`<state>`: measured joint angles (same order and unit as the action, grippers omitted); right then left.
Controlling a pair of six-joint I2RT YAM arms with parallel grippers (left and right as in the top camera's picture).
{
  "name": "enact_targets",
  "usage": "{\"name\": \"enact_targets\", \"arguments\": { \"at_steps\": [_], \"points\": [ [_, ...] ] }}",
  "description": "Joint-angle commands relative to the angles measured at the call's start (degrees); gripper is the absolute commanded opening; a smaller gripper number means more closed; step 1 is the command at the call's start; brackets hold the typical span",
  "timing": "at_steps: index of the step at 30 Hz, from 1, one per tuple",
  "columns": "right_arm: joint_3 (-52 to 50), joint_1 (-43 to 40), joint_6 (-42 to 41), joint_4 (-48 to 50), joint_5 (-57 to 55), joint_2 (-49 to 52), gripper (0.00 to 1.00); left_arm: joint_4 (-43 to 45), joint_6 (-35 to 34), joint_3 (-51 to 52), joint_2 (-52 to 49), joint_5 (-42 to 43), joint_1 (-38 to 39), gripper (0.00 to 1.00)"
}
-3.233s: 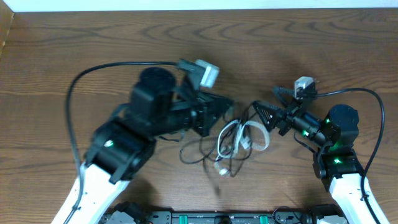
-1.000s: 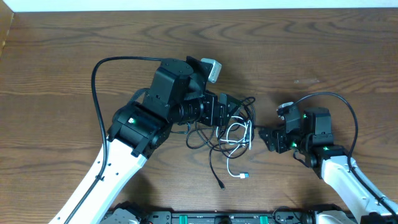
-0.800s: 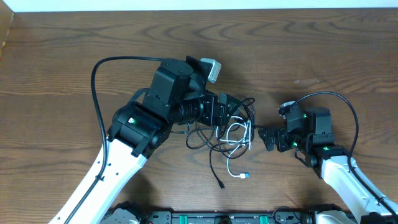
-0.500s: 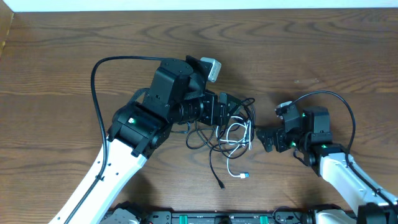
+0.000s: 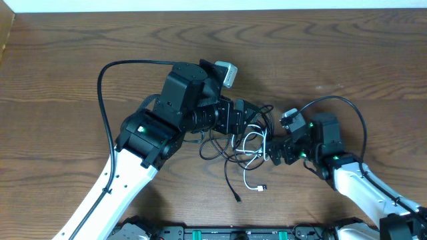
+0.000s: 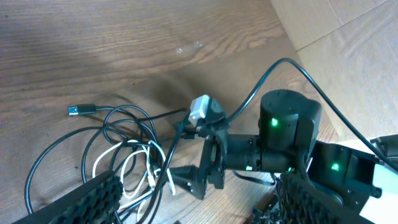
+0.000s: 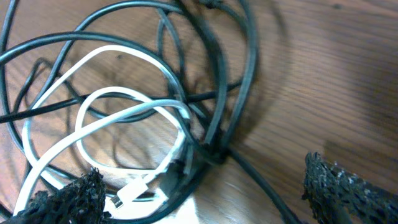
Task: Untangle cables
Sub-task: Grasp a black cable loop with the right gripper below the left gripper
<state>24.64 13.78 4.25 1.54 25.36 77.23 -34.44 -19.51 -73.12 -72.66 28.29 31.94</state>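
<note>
Counter [image 5: 67, 53] of brown, wood-grained board carries everything. Across it reaches the left arm [image 5: 143, 133], white in its lower link and black above, with a thick black cord [image 5: 103, 87] looping off it. The smaller right arm [image 5: 333, 150], black with green lights, comes in from the other side.

Between them, near the middle of the counter, lies a tangle of thin black cables [image 5: 230, 143], several overlapping loops resting on the wood. Threaded through those loops is the short white cable [image 5: 259, 141], coiled on itself and crossed by black strands in the right wrist view.

The left tool [image 5: 241, 119] sits over the side of the tangle nearest its own arm, fingers spread apart. Its wrist view shows the loops lying on the wood ahead of it, with nothing pinched. The right tool [image 5: 275, 152] is at the opposite edge of the tangle, jaws wide apart. Its wrist view shows the fingers [image 7: 68, 196] at either side of the coils, gripping nothing.

One black strand runs out toward the near edge and ends in a small black plug [image 5: 237, 198]. Near it lies the white cable's small white plug [image 5: 259, 189].
</note>
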Motion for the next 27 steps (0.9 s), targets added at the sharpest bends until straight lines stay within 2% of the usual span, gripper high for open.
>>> {"name": "enact_targets", "arguments": {
  "at_steps": [1, 6, 11, 14, 16, 19, 21, 23, 24, 27],
  "points": [
    [-0.44, 2.27, -1.01, 0.31, -4.87, 0.98, 0.99, 0.22, -0.31, -0.94, -0.33, -0.50, 0.02, 0.79],
    [-0.44, 3.91, -1.03, 3.32, -5.33, 4.20, 0.98, 0.22, -0.31, -0.94, -0.33, -0.52, 0.02, 0.79],
    [-0.44, 5.42, -1.01, 8.31, -5.40, 8.22, 0.86, 0.24, -0.31, -0.92, -0.33, -0.52, 0.02, 0.79],
    [-0.44, 5.81, -1.03, 10.12, -5.77, 11.04, 0.71, 0.22, -0.31, -0.92, -0.33, -0.50, 0.02, 0.79],
    [-0.44, 5.81, -1.01, 11.08, -5.77, 12.59, 0.51, 0.20, -0.31, -0.83, -0.33, -0.50, 0.02, 0.79],
    [-0.44, 5.81, -1.01, 11.80, -5.77, 13.75, 0.34, 0.22, -0.33, -0.48, -0.33, -0.50, 0.02, 0.79],
    [-0.42, 5.81, -0.98, 11.91, -5.77, 13.75, 0.17, 0.20, -0.35, -0.31, -0.33, -0.50, 0.02, 0.79],
    [-0.33, 5.81, -1.01, 12.46, -5.75, 13.64, 0.06, 0.20, -0.76, -0.26, -0.33, -0.50, 0.02, 0.79],
    [-0.22, 5.75, -1.01, 12.98, -5.77, 13.22, 0.01, 0.22, -0.94, -0.26, -0.33, -0.50, 0.02, 0.79],
    [0.07, 5.66, -0.98, 13.62, -5.79, 11.34, 0.01, 0.20, -0.94, -0.26, -0.33, -0.50, 0.02, 0.79]
  ]
}}
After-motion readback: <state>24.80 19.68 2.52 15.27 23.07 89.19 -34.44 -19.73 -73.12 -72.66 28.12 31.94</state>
